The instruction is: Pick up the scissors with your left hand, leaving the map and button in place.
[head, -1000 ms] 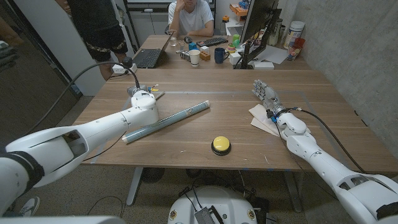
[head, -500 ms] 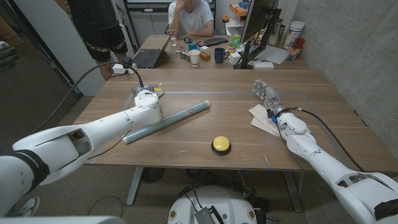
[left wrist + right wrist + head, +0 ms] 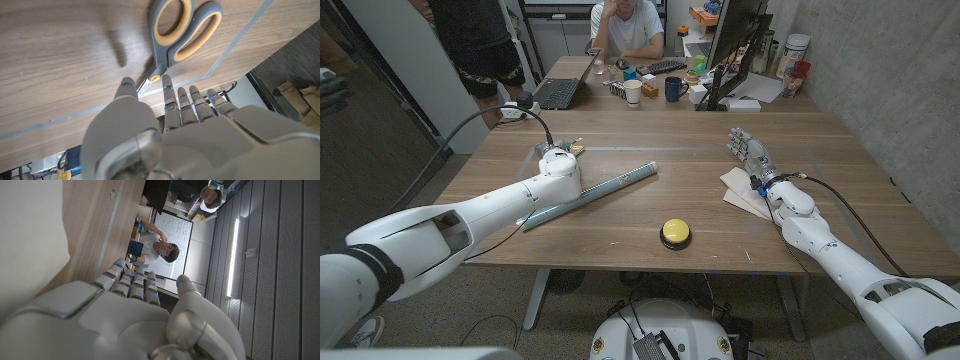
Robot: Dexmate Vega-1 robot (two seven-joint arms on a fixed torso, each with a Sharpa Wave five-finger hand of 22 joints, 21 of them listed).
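Note:
The scissors [image 3: 172, 35], grey with yellow-orange handle loops, lie on the wooden table with their blades pointing at my left hand [image 3: 170, 135]. That hand's fingers are stretched out and apart, with the fingertips over the blade end; it holds nothing. In the head view the left hand [image 3: 558, 163] covers most of the scissors [image 3: 576, 148], leaving a yellow bit at the far side. The rolled map [image 3: 605, 190] lies diagonally just right of that hand. The yellow button [image 3: 675, 232] sits near the front middle. My right hand [image 3: 748, 152] stands with its fingers extended at the right.
A white folded paper [image 3: 738, 190] lies under my right wrist. Behind my table stands a second one with a laptop [image 3: 558, 92], cups [image 3: 633, 92] and a monitor [image 3: 735, 40]. One person sits there and another stands at the back left.
My left hand has come down a little and moved a little to the right, up to the scissors. The map, button and right hand have stayed put.

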